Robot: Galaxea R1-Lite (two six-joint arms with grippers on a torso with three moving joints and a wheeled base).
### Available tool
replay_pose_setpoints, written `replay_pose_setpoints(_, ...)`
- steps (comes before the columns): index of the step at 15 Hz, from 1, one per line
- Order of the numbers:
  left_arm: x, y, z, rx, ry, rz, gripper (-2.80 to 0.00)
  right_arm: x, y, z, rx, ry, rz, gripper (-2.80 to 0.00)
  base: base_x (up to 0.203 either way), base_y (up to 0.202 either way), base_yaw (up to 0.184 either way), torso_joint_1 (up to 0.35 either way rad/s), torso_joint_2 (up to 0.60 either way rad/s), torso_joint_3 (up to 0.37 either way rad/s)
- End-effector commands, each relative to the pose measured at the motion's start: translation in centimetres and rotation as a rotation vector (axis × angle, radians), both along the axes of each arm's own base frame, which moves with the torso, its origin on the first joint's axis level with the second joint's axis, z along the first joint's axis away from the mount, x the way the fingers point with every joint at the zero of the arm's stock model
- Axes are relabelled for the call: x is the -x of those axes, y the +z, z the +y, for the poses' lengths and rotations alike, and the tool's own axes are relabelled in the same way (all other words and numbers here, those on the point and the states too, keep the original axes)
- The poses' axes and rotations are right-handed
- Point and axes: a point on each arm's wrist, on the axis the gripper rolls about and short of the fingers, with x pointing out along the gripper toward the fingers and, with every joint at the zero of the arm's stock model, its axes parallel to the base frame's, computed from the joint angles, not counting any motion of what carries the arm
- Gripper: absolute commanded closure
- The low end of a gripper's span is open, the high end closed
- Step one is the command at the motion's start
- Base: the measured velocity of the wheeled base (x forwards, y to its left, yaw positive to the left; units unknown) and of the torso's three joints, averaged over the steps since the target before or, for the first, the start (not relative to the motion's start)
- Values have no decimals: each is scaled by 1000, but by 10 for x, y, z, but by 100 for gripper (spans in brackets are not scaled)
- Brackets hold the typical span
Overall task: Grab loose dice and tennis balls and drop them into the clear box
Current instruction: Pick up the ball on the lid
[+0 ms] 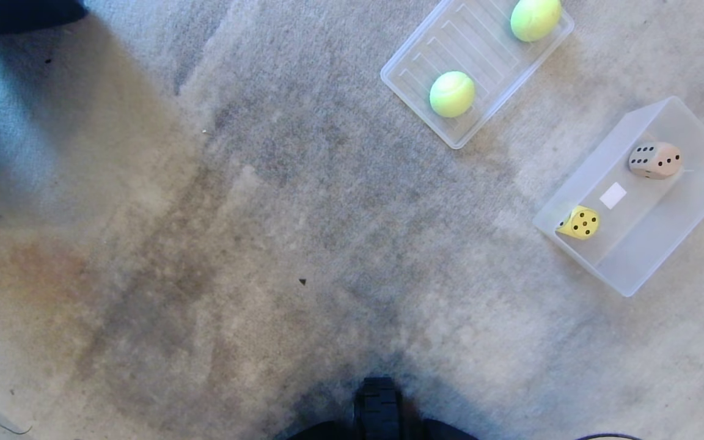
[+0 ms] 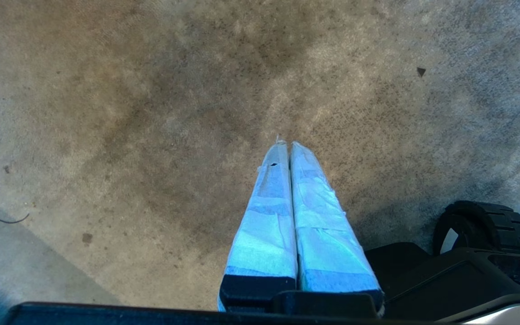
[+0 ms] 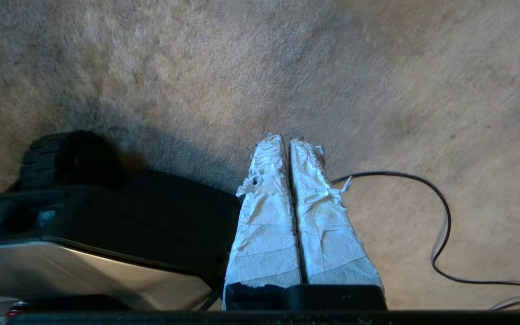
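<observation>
A: Far right on the carpet [image 1: 266, 214], clear box [image 1: 688, 238] sits angled, open side up. Inside: yellow die [image 1: 579, 222] against the near-left end wall, tan die [image 1: 654, 160] toward the far end, well apart. A white label patch lies between them on the floor of the box.

B: And the tennis balls?

A: Both in the shallow ridged tray [image 1: 413, 79], just beyond the box to the left. One tennis ball [image 1: 452, 93] near the tray's near edge, other tennis ball [image 1: 535, 18] at the far corner. My judgement: the rim keeps them from rolling, but they are not yet where the task wants them.

B: Green and red dice?

A: Not in any view.

B: Grippers?

A: Left gripper [image 2: 285, 145] parked low beside the base wheel [image 2: 490, 223], taped fingers pressed together, nothing between them. Right gripper [image 3: 286, 139] likewise closed tight and empty, over bare carpet near a black cable [image 3: 440, 225]. Neither arm shows from the head.
</observation>
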Motion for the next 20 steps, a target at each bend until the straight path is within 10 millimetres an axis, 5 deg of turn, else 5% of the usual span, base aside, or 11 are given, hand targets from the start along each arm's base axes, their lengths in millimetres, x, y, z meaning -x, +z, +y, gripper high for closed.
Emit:
replay_pose_setpoints(1,0,0,0,1,0,0,0,12,-18,0,6,-4,-89,0,0,0,0,0,0,0)
replay_pose_setpoints(20,0,0,0,-2,0,0,0,20,-27,-1,94,-6,-152,0,0,0,0,0,0,0)
